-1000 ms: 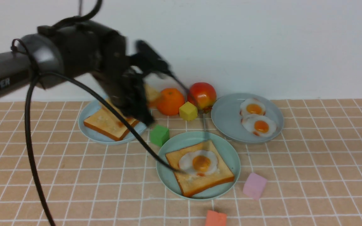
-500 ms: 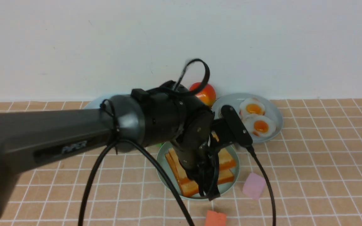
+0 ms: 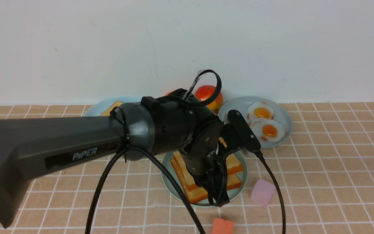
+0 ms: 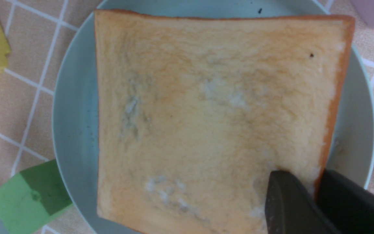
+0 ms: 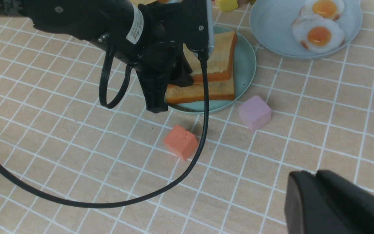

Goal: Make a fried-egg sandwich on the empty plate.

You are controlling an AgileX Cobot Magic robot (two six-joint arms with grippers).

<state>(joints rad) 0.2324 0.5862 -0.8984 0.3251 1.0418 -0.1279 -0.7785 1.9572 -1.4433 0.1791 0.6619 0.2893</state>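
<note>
- My left fingers [image 4: 307, 204] sit close together over the top slice's [image 4: 206, 113] crust at lower right; I cannot tell whether they pinch it.
- Sandwich [image 3: 183, 177]: golden-brown slices stacked askew on the mint plate [image 3: 167, 175], centre of the surface.
- My right fingers [image 5: 310, 191] are pressed together.

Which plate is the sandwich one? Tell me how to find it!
Look at the tiled table in front of the white wall, then at the plates on it. The sandwich plate is the middle one, nearest the front, beside the pink block. It is mint green and holds stacked toast, while the greyer plate to its right holds two fried eggs.
</note>
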